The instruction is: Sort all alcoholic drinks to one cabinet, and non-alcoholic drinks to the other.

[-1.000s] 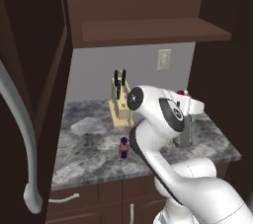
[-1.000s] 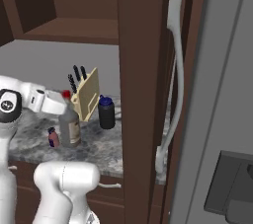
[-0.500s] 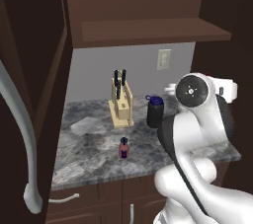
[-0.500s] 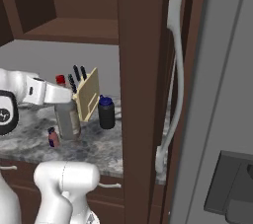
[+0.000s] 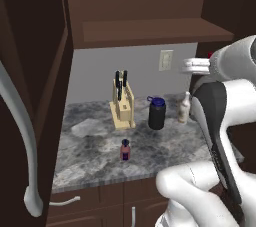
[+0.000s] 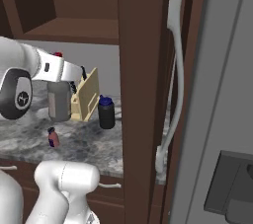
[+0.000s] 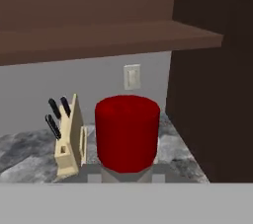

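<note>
1. Dark brown wood frames the work: the cabinet overhead has its plank shelf bare and open across the front, and its door with the long curved grey handle stands swung out at the left.
2. A second dark wood panel with its own grey handle closes off the right side.
3. The gripper is clamped on the grey bottle, which hangs upright above the desk, below the shelf edge.
4. In the hand view the bottle's red cap sits between the fingertips, facing the wall outlet under the shelf.
5. The grey marbled desk has free room along its front left part.
6. The knife block stands toward the back wall, with the black blue-lidded bottle just beside it on the right.
7. The cream-white bottle stands further right, near the arm.
8. The small red bottle stands alone near the front edge, well apart from the others.
</note>
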Robot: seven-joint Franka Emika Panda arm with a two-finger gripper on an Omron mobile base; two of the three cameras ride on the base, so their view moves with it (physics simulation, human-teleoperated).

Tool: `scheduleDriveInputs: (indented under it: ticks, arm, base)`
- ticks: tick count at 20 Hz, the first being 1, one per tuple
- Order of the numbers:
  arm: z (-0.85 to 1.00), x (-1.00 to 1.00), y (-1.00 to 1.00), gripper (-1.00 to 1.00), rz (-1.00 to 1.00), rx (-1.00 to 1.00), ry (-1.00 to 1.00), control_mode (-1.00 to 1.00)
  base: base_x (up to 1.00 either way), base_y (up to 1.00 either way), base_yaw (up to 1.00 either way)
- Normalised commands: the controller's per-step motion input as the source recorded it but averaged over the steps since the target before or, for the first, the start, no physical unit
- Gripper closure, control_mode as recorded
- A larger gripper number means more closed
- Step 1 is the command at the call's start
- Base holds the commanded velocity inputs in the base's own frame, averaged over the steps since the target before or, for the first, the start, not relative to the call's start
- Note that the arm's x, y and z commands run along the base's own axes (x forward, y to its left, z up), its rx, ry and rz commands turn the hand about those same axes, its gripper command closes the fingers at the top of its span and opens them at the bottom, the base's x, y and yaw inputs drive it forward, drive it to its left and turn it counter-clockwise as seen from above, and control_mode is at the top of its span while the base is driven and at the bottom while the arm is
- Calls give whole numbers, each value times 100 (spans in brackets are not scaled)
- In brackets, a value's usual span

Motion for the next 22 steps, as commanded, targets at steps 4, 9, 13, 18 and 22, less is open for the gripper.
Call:
scheduleDriveInputs:
  ticks: [4,9,13,18,22]
  arm:
    - [48,-7,29,100,28,7,-2,-100]
    - [46,-6,31,100,22,4,-8,-100]
    - [42,-5,27,100,17,4,-17,-100]
    - [35,-2,21,100,14,3,-24,-100]
    - [37,0,32,100,10,3,-20,-100]
  base:
    - [0,0,0]
    - [0,0,0]
    - [0,0,0]
    - [0,0,0]
    - [0,0,0]
